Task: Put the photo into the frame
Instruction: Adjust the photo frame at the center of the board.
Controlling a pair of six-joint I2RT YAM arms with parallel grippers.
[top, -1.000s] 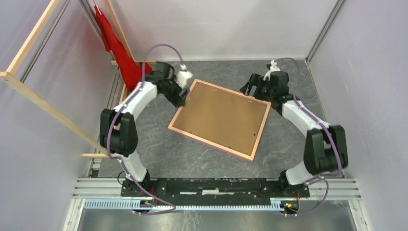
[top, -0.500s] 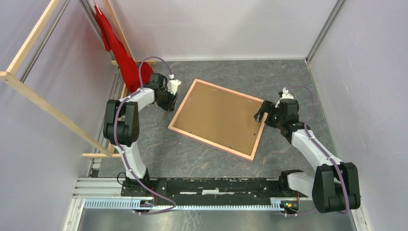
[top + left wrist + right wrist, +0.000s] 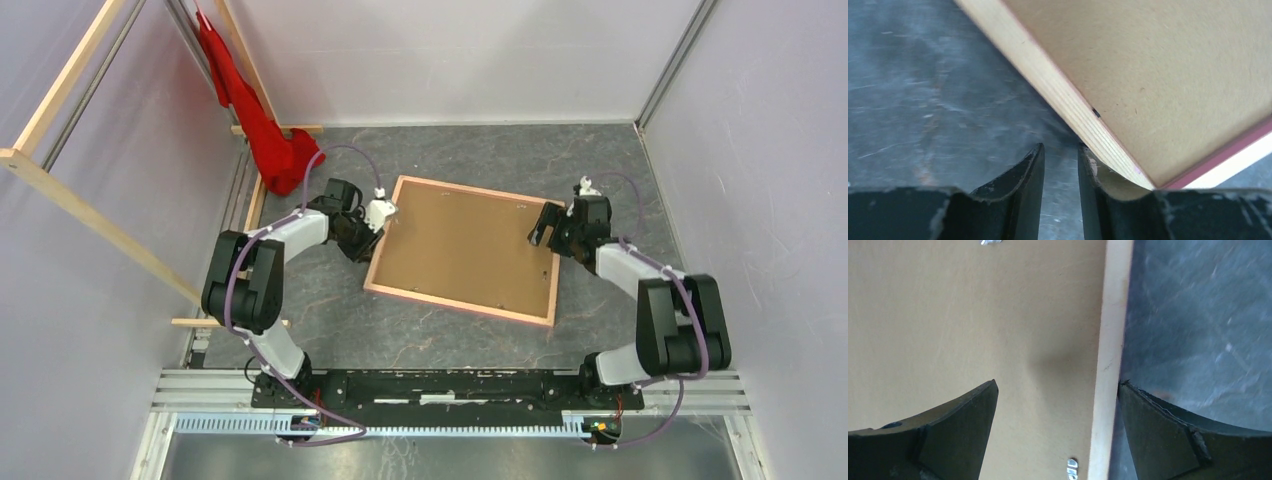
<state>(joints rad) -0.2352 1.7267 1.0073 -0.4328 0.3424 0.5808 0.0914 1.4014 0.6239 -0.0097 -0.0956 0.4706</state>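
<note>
The frame [image 3: 459,305] lies back up on the dark table, its pale tan rails around a brown backing board [image 3: 465,245]. The photo is hidden in every view. My left gripper [image 3: 374,228] sits low at the frame's left rail. In the left wrist view its fingers [image 3: 1060,147] are a narrow gap apart with only table between them, and the right finger touches the rail's [image 3: 1058,90] outer edge. My right gripper [image 3: 547,226] hovers at the frame's upper right corner. Its jaws [image 3: 1058,384] are wide open astride the right rail [image 3: 1113,315], one finger over the board [image 3: 973,315].
A red cloth [image 3: 250,110] hangs at the back left beside slanting wooden bars [image 3: 90,215]. Pale walls close in the table on three sides. Small metal tabs [image 3: 1072,467] hold the board along the rail. The arms' base rail [image 3: 450,385] runs along the near edge.
The frame has turned to lie squarer to the table. My left gripper narrowed and came against the left rail. The right arm swung down, then back to the frame's right corner.
</note>
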